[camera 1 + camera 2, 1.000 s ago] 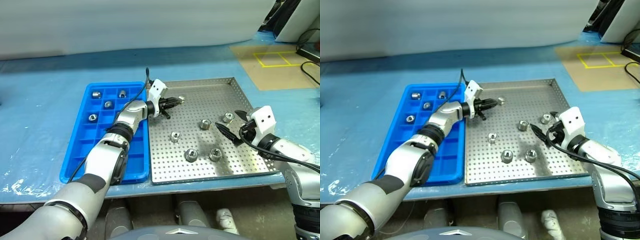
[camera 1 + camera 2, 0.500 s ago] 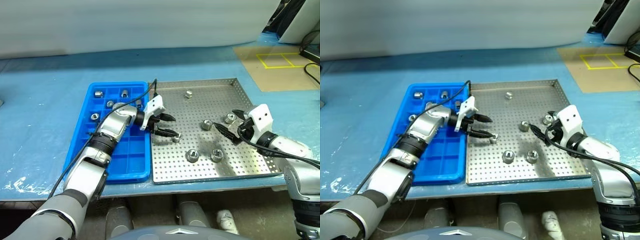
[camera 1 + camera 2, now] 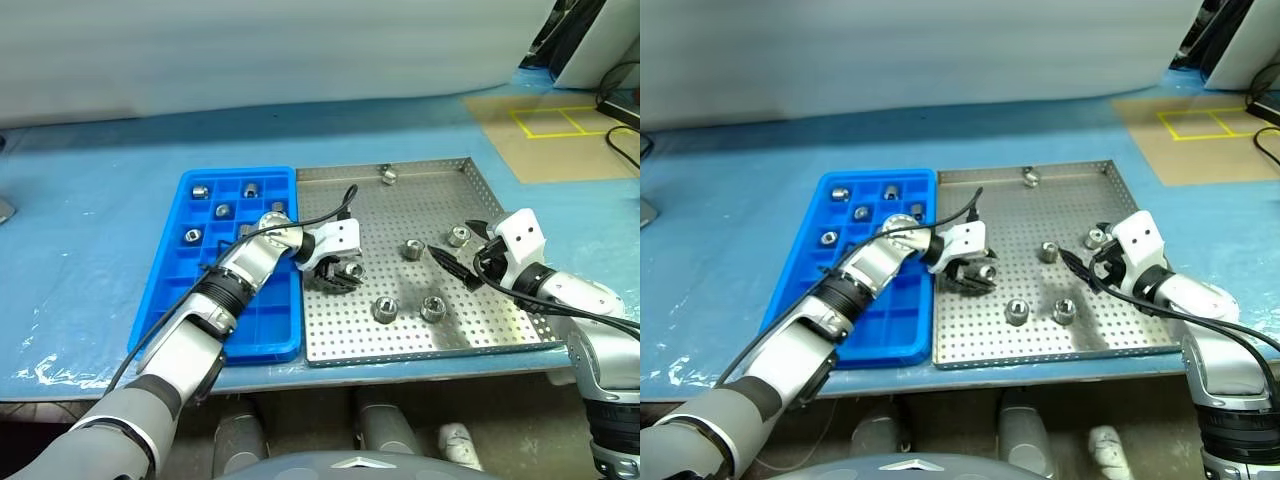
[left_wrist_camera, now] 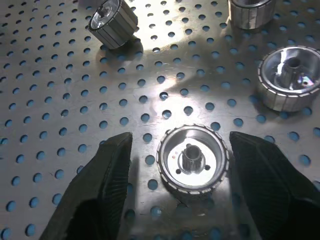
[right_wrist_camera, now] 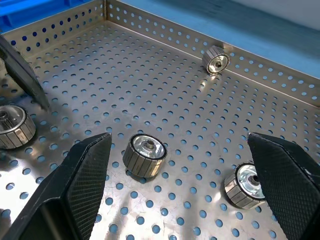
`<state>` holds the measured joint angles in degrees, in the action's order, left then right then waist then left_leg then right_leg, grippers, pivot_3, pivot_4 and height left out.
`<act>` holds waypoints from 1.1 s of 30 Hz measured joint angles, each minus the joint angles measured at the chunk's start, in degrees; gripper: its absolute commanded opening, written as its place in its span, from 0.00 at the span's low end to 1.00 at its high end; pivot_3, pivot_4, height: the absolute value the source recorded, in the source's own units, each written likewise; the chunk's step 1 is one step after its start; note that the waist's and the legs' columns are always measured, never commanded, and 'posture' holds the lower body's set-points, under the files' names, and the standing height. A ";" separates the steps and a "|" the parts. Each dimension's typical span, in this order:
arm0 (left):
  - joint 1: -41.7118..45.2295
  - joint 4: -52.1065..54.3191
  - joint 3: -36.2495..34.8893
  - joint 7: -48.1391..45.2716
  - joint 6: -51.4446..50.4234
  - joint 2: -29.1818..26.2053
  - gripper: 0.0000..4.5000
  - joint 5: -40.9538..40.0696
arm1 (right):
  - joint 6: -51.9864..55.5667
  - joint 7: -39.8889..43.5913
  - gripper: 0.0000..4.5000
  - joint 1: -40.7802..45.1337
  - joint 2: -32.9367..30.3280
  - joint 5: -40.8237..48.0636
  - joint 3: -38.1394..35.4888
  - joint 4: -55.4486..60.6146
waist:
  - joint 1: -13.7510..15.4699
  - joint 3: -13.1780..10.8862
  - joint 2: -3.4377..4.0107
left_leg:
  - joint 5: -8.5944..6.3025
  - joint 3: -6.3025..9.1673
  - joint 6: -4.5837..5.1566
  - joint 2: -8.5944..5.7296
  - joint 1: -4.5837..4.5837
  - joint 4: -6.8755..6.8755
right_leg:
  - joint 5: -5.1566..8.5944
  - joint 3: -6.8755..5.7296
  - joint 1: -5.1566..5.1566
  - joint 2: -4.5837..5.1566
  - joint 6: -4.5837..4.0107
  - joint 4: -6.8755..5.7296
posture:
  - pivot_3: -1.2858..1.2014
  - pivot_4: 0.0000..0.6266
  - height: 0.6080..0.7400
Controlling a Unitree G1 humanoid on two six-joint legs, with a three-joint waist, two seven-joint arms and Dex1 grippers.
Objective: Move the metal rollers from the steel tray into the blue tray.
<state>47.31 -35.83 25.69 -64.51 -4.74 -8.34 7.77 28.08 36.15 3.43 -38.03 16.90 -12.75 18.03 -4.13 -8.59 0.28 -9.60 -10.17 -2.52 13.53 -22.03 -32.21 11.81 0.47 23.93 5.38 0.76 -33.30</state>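
Observation:
The steel tray [image 3: 400, 205] holds several metal rollers. One roller [image 4: 192, 162] stands on end between the fingers of my left gripper [image 3: 344, 273]. The gripper is open, with a gap showing on each side of the roller. Others lie at the far rim [image 3: 388, 175], mid-tray [image 3: 411, 249] and near the front [image 3: 383, 309] [image 3: 432, 308]. My right gripper [image 3: 458, 262] hovers open over the tray's right side, beside another roller [image 3: 458, 237], holding nothing. To the left, the blue tray [image 3: 170, 290] has several rollers in its far compartments [image 3: 222, 211].
Both trays sit on a blue sheet over the table, side by side and touching. A black cable [image 3: 320, 215] loops from my left wrist over the blue tray's edge. Yellow tape markings [image 3: 550, 120] lie far right.
My left gripper came back from the tray's far side, dropped lower and opened around a mid-tray roller. The roller at its tips earlier has rolled to the far rim. The right arm stayed still.

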 measured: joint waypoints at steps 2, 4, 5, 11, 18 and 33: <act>-0.70 -0.34 -0.32 -0.28 0.34 0.18 0.38 -0.68 | -0.13 -0.04 1.00 0.25 0.03 -0.01 0.05 -0.91 | -0.16 -0.02 -0.06 | 0.02 0.01 -0.02 0.07 -0.16 0.02 | -0.09 -0.03 0.17 -0.07 -0.08 -0.02 | 0.34 0.24 1.00; -0.78 -0.05 -0.34 -0.98 0.22 0.03 0.38 -1.00 | -0.28 -0.09 1.00 1.44 0.15 -0.07 0.29 -1.80 | -0.09 -0.01 -0.03 | 0.01 0.01 -0.02 0.06 -0.15 0.09 | -0.27 -0.04 0.20 -0.05 -0.37 -0.02 | 0.34 0.24 1.00; -0.90 0.33 -0.41 -1.50 -0.20 -0.11 0.38 -1.38 | -0.44 -0.08 1.00 2.00 0.17 -0.16 0.59 -1.95 | -0.04 0.00 -0.03 | 0.01 0.01 -0.01 0.08 -0.18 0.11 | -0.28 -0.07 0.22 -0.06 -0.38 -0.01 | 0.35 0.24 1.00; -1.00 2.21 -7.29 1.10 -7.00 1.12 0.38 -7.77 | -1.83 0.31 1.00 6.26 1.45 -0.26 2.84 -4.86 | 0.29 -0.03 -0.06 | -0.01 -0.01 0.00 0.09 -0.33 0.23 | -0.28 -0.14 0.37 -0.07 -0.40 0.01 | 0.38 0.24 1.00; 2.98 10.15 -24.22 18.69 -8.24 2.36 0.38 -16.36 | -3.03 3.32 1.00 17.36 6.59 0.32 7.98 -12.84 | 0.91 -0.07 -0.13 | -0.01 0.00 -0.01 0.10 -0.30 0.08 | -0.30 -0.14 0.37 -0.05 -0.43 -0.16 | 0.46 0.24 1.00; -33.11 53.39 -32.70 44.78 -22.66 -3.66 0.38 -13.36 | -19.64 14.14 1.00 39.95 19.38 -5.45 19.36 -44.60 | 9.98 -0.24 -0.41 | 0.16 0.15 0.07 0.27 -0.97 0.08 | -0.19 -0.58 0.79 0.01 -0.62 -0.39 | 0.61 0.24 1.00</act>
<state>14.20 17.56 -7.01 -19.73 -27.39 -12.00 -5.58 8.44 50.29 43.38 -18.66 11.45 6.61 -26.57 5.85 -8.84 -0.13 -9.44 -10.02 -2.45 13.79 -23.01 -32.12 11.62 -0.11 24.72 5.39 0.14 -33.69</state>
